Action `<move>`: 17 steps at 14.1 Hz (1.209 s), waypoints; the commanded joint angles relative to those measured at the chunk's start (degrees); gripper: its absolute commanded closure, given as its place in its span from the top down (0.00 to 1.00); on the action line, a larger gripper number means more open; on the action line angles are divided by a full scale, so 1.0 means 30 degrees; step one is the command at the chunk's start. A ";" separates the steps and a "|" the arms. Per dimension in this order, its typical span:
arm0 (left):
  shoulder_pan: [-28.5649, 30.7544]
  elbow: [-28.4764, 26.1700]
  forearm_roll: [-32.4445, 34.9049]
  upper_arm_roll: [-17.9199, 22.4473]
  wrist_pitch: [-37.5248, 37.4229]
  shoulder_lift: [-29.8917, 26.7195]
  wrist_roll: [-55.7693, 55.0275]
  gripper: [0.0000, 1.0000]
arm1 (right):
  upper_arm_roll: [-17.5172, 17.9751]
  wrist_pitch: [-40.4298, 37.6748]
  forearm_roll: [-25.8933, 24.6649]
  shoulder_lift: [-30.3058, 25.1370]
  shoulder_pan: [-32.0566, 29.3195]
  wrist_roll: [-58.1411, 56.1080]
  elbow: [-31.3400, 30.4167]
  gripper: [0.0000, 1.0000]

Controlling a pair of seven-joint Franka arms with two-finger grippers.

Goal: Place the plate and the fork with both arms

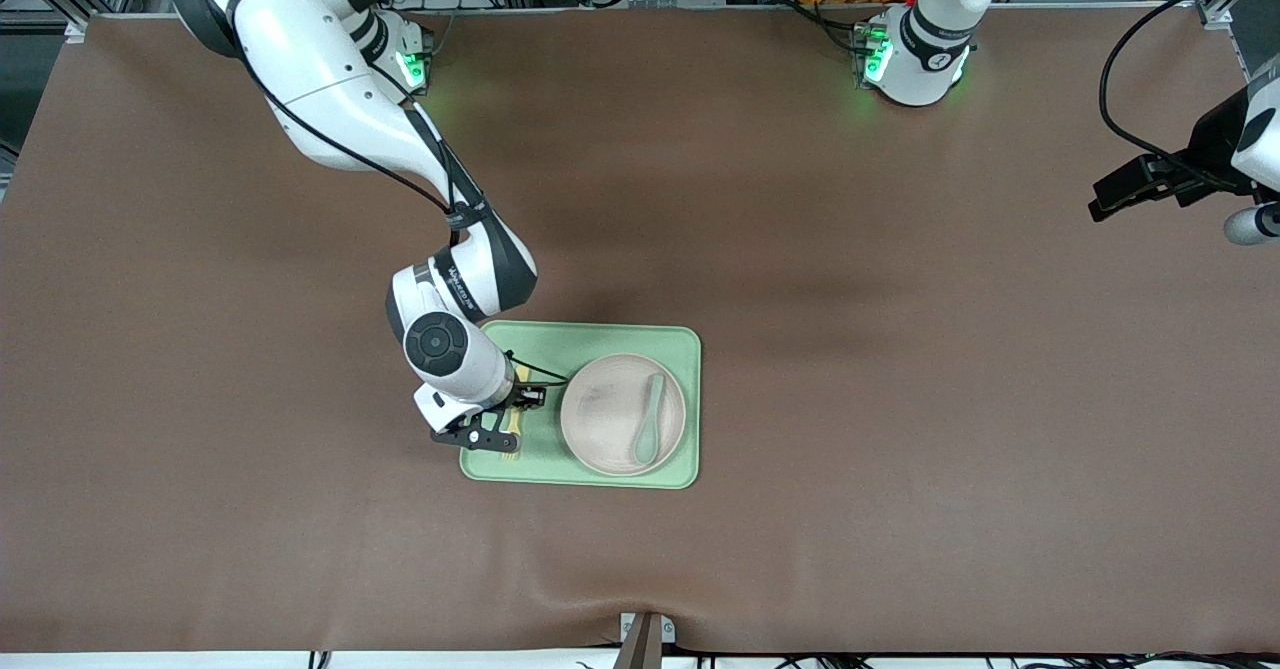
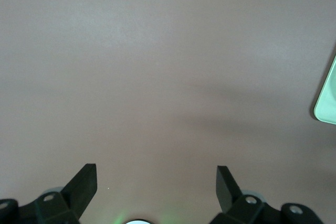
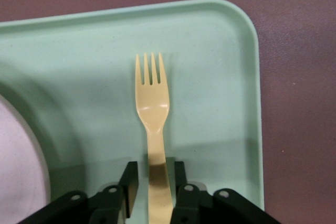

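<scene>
We find the fork (image 3: 152, 108) lying flat on the green tray (image 1: 600, 337), in the strip just beside the plate (image 1: 610, 419) toward the right arm's end of the table. The right gripper (image 3: 153, 182) sits low over its handle, the 2 fingers (image 3: 129, 178) standing close on either side of the handle with a slim gap showing, so we judge the grip loosened or just letting go rather than firmly clamped.

The fork looks like thin, light plastic: stiff enough to keep its shape, smooth, and likely to skid or pivot if nudged. The handle's narrow edges are the sensible place to pinch.

The plate rests on the tray with a grey-green spoon (image 1: 648, 417) in it. It looks rigid and shallow; we would take it by the rim.

The left gripper (image 2: 156, 182) waits over bare table (image 1: 900, 249) near the left arm's end, jaws wide apart and empty.
</scene>
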 commanded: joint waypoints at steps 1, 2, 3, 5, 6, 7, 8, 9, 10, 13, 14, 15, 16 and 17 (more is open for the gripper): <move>0.0001 -0.0063 0.0292 -0.0093 0.0192 -0.0010 0.0149 1.00 | 0.0133 0.0071 -0.0144 -0.0812 -0.0124 0.0218 -0.0627 0.94; 0.0001 -0.0063 0.0292 -0.0093 0.0192 -0.0009 0.0149 1.00 | 0.0133 -0.0103 -0.0028 -0.0958 -0.0153 0.0160 -0.0336 0.97; 0.0001 -0.0063 0.0292 -0.0093 0.0192 -0.0009 0.0149 1.00 | 0.0191 -0.1004 0.0002 -0.0988 -0.0182 0.0159 0.0189 0.98; 0.0001 -0.0063 0.0292 -0.0093 0.0192 -0.0009 0.0149 1.00 | 0.0075 -0.3783 -0.0027 -0.0989 -0.0240 0.0130 0.2583 1.00; 0.0001 -0.0063 0.0292 -0.0093 0.0192 -0.0038 0.0149 1.00 | 0.0074 -0.5101 -0.0056 -0.0989 -0.0299 0.0130 0.3640 1.00; 0.0030 -0.0063 0.0292 -0.0093 0.0192 -0.0010 0.0149 1.00 | -0.0013 -0.6043 -0.0201 -0.0989 -0.0329 0.0130 0.4376 1.00; 0.0031 -0.0063 0.0292 -0.0093 0.0192 -0.0009 0.0149 1.00 | 0.0073 -0.6516 -0.0174 -0.1018 -0.0764 -0.0015 0.4615 1.00; 0.0031 -0.0063 0.0292 -0.0093 0.0192 -0.0009 0.0149 1.00 | 0.0335 -0.6753 -0.0028 -0.1134 -0.1668 -0.0074 0.4647 1.00; 0.0031 -0.0063 0.0292 -0.0093 0.0192 -0.0038 0.0149 1.00 | 0.1237 -0.6813 -0.0085 -0.1657 -0.2547 -0.0249 0.4647 1.00; 0.0089 -0.0063 0.0292 -0.0093 0.0192 -0.0039 0.0178 1.00 | 0.3847 -0.6959 -0.0173 -0.2100 -0.5243 -0.0251 0.4647 1.00; 0.0089 -0.0063 0.0263 -0.0093 0.0192 -0.0039 0.0178 1.00 | 0.4317 -0.7106 -0.0144 -0.2653 -0.6034 -0.0280 0.4618 1.00; 0.0089 -0.0063 0.0291 -0.0093 0.0192 -0.0039 0.0149 1.00 | 0.4699 -0.7136 -0.0202 -0.3094 -0.6477 -0.0338 0.4589 1.00; 0.0089 -0.0034 0.0292 -0.0093 0.0192 -0.0068 0.0178 1.00 | 0.4935 -0.7165 -0.0435 -0.3591 -0.6974 -0.0368 0.4473 1.00; 0.0060 -0.0005 0.0292 -0.0093 0.0192 -0.0097 0.0178 1.00 | 0.5140 -0.7717 -0.0756 -0.4002 -0.7182 -0.0368 0.4442 1.00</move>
